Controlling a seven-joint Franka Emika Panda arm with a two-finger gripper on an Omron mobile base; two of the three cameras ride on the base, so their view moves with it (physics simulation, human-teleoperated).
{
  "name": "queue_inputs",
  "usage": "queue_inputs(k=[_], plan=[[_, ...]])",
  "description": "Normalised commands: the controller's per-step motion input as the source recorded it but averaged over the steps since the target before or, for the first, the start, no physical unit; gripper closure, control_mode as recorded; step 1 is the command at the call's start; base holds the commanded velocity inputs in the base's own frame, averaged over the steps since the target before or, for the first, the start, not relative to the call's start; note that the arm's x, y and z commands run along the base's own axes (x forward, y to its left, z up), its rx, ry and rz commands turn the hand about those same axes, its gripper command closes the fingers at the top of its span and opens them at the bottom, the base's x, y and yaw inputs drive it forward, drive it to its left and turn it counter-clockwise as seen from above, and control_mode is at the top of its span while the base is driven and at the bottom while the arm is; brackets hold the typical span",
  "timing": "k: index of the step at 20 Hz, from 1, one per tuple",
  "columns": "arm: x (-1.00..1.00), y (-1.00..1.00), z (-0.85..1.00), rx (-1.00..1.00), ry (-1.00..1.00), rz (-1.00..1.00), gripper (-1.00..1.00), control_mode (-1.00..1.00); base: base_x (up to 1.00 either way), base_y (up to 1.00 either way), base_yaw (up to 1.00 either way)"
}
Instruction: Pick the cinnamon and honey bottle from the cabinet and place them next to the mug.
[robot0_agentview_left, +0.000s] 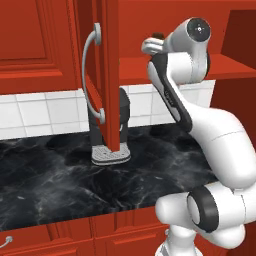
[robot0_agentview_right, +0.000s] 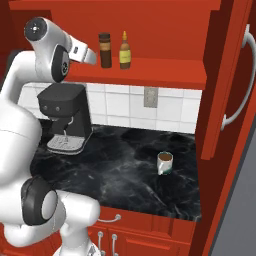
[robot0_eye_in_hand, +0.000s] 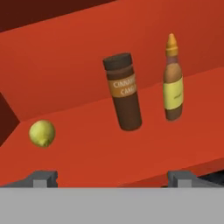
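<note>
On the red shelf (robot0_agentview_right: 160, 67) of the open cabinet stand the cinnamon (robot0_agentview_right: 105, 50), a stout dark brown jar, and to its right the honey bottle (robot0_agentview_right: 125, 51), slim with a pointed orange top. In the hand view the cinnamon (robot0_eye_in_hand: 124, 92) is ahead near the middle and the honey bottle (robot0_eye_in_hand: 173, 78) to its right, both upright. My gripper (robot0_agentview_right: 91, 56) hovers at shelf height just in front of the cinnamon, apart from it. It is open (robot0_eye_in_hand: 113, 178), with its fingertips (robot0_eye_in_hand: 43, 178) spread wide and nothing between them. The mug (robot0_agentview_right: 164, 163) stands on the black counter below.
A yellow lemon (robot0_eye_in_hand: 42, 133) lies on the shelf left of the jar. A dark coffee machine (robot0_agentview_right: 65, 120) stands on the counter (robot0_agentview_right: 115, 175) under the shelf's left end. The open cabinet door (robot0_agentview_left: 107, 75) with its curved grey handle (robot0_agentview_left: 90, 75) hangs left of my hand.
</note>
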Motion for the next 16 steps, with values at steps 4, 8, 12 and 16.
queue_inputs(k=[4, 8, 12, 16], plan=[[0.32, 0.00, 0.51, -0.03, 0.01, -0.05, -1.00, -1.00, 0.00, 0.00, 0.00], [0.37, 0.01, 0.13, -0.18, 0.14, 0.00, -1.00, -1.00, 0.00, 0.00, 0.00], [0.37, -0.02, -0.12, -0.12, 0.21, 0.00, -1.00, -1.00, 0.00, 0.00, 0.00], [0.15, -0.21, -0.25, -0.01, 0.01, 0.00, -1.00, -1.00, 0.00, 0.00, 0.00]])
